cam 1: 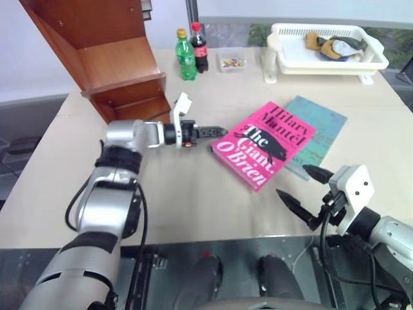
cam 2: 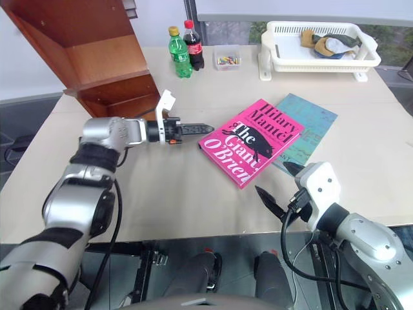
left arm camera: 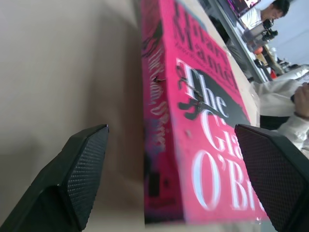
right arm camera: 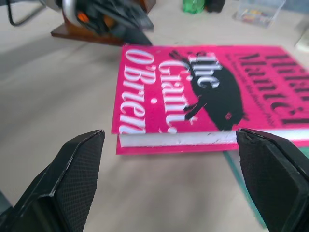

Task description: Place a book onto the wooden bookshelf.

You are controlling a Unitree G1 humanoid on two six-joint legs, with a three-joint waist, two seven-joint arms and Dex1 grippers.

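While flat, book (right arm camera: 193,92) page edge

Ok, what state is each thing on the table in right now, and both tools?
Thick bright pink hardback book: closed, flat on the table, overlapping the teal book.
Thin teal-blue book: closed, flat, partly under the pink one.
Reddish-brown wooden bookshelf: compartments in view empty.
Green bottle: upright, capped.
Left tool: open, at the pink book's spine.
Right tool: open, holding nothing.

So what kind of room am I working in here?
Probably an office or lab set up for tabletop trials, not a home. A beige table carries unrelated props: a reddish-brown wooden bookshelf, a white plastic dish rack, two drink bottles. A person sits at a desk behind.
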